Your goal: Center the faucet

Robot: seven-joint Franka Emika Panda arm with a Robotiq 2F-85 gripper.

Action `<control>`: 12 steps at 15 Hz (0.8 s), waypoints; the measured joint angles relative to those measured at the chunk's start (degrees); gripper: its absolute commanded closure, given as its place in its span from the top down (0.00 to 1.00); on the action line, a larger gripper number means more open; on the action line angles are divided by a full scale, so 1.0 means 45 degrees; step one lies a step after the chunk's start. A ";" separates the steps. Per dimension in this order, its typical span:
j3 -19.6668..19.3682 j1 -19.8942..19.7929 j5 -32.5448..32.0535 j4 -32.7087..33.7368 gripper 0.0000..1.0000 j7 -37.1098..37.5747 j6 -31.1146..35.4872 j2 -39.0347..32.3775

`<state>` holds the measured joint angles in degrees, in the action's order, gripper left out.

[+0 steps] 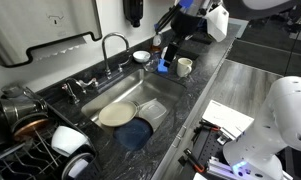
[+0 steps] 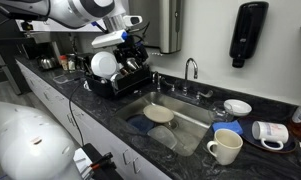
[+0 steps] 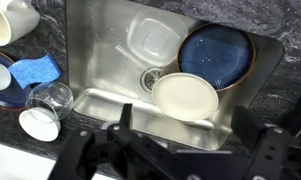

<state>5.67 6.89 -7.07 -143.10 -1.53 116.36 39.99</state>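
The faucet (image 1: 114, 46) is a tall chrome gooseneck behind the steel sink (image 1: 168, 85). It also shows in an exterior view (image 2: 191, 68). Its spout arches out over the basin, toward the side where the cups stand. It is out of the wrist view. My gripper (image 1: 168, 55) hangs high above the sink, well apart from the faucet, as both exterior views show (image 2: 132, 60). In the wrist view the gripper (image 3: 185, 150) is open and empty, looking down into the basin.
In the sink lie a cream plate (image 3: 185, 96), a blue plate (image 3: 216, 55) and a clear plastic container (image 3: 152, 38). A glass (image 3: 47, 108), a blue sponge (image 3: 36, 72) and a mug (image 3: 14, 16) are on the dark counter. A dish rack (image 2: 118, 78) stands at the other end.
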 measured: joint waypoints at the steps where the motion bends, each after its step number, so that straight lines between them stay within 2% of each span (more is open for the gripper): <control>1: -0.0383 0.0000 -0.0201 0.0103 1.00 -0.0773 0.0201 -0.0314; 5: -0.1723 0.0126 -0.0372 0.0894 1.00 -0.4050 0.0362 -0.1464; 12: -0.1944 0.0342 -0.0372 0.1196 1.00 -0.4479 0.0361 -0.1826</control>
<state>-3.08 8.43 -8.75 -137.72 -21.69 117.98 31.78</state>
